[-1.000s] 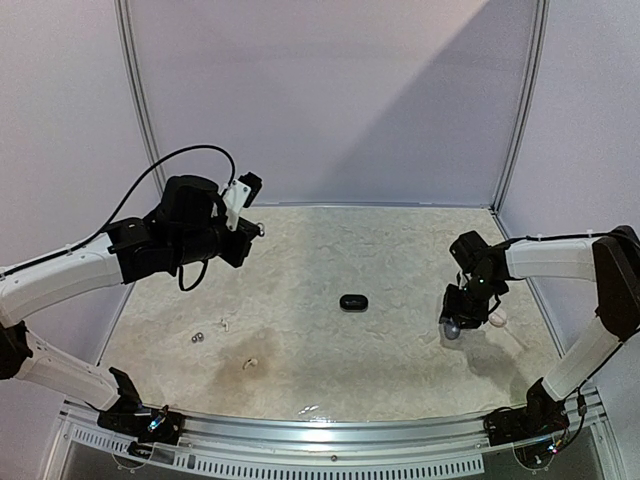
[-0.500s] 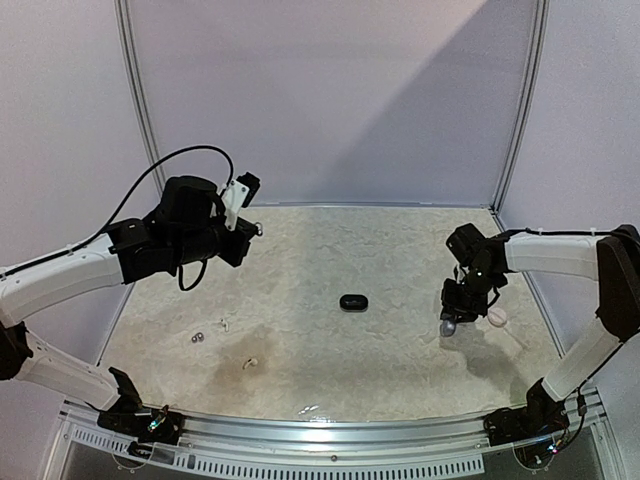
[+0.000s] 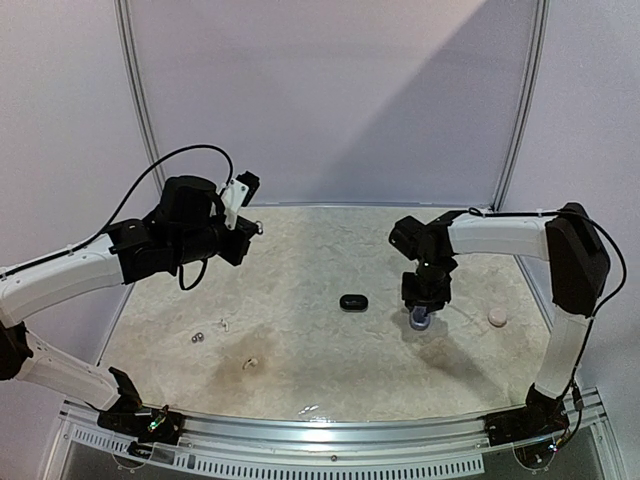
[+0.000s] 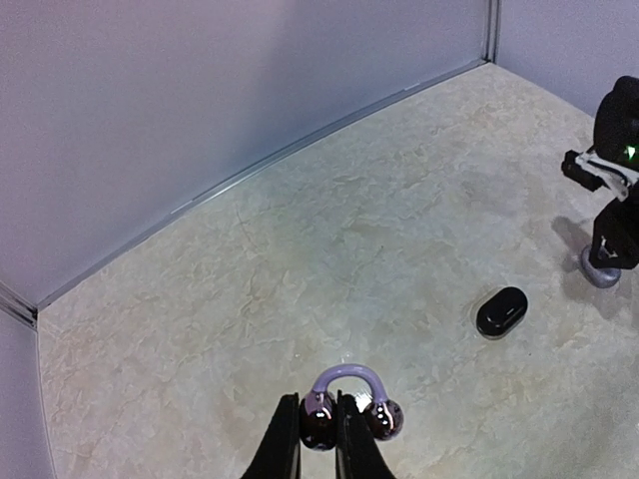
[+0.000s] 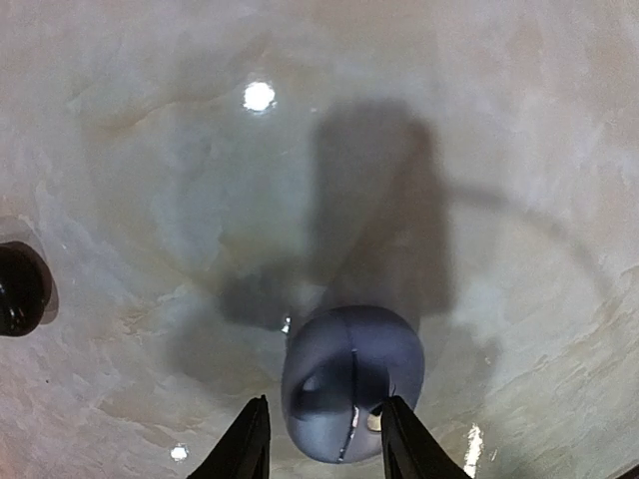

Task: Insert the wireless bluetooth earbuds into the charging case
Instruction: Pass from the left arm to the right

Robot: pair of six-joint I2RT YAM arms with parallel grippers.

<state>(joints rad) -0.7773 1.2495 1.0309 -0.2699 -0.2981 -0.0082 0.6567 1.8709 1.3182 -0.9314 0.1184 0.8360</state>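
My left gripper (image 4: 321,424) is raised over the table's back left and is shut on one dark ball of a clip-style earbud (image 4: 346,377) with a lilac arch. Its other ball hangs free to the right of the fingers. In the top view this gripper (image 3: 256,230) points toward the table's middle. My right gripper (image 5: 325,401) is opening around a rounded lavender-grey charging case (image 5: 351,371), low over the table. From above, the case (image 3: 420,321) shows just under the right gripper (image 3: 421,310), right of centre.
A black oval case (image 3: 353,302) lies closed at mid-table, left of the right gripper. A white round piece (image 3: 497,317) lies near the right wall. Tiny earbuds (image 3: 198,338) lie at the front left, with a pale one (image 3: 250,364) nearer the edge.
The right arm has swung left from near the right wall toward the middle, carrying the lavender case and leaving the white round piece behind. The left arm has stayed still.
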